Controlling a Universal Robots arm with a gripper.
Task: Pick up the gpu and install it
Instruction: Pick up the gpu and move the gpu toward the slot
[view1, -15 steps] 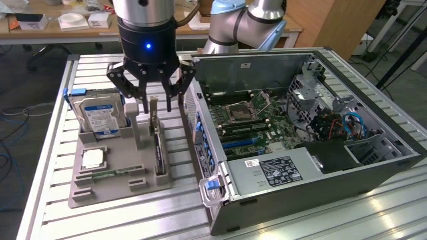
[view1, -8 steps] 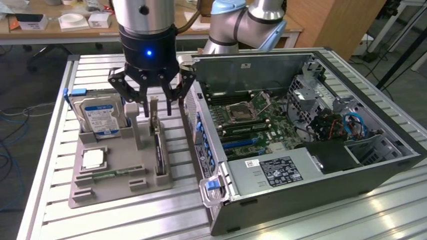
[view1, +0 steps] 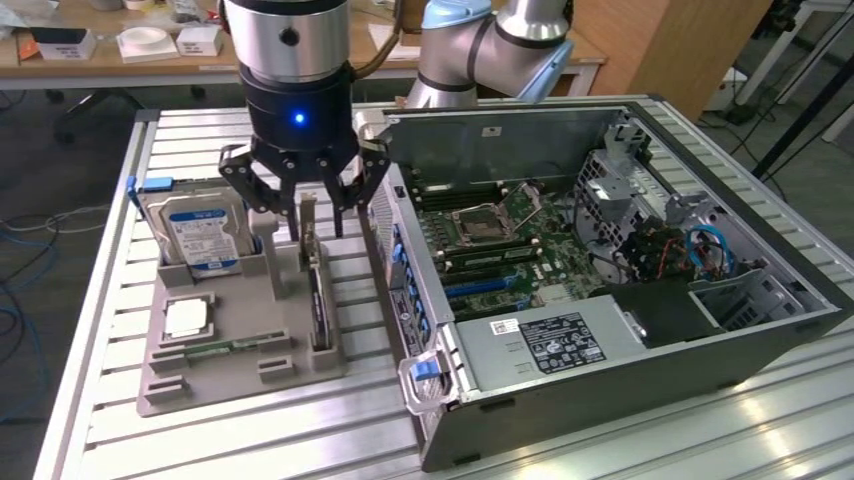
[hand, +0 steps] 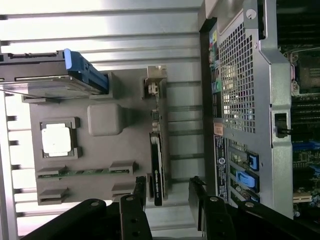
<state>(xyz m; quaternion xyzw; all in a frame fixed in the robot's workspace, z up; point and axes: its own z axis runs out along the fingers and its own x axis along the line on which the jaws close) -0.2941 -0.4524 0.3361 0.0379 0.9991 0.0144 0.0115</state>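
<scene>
The gpu is a thin dark card standing on edge in a slot of the grey holder tray, its silver bracket end pointing up toward the gripper. My gripper hangs just above that end, open, with one finger on each side of the card and nothing held. In the wrist view the gpu runs lengthwise, and my gripper straddles its near end, the card closer to one black finger than to the other.
On the same tray stand a silver hard drive with a blue-white label, a CPU chip and a green memory stick. The open computer case, motherboard exposed, lies at the exterior view's right, close beside the tray.
</scene>
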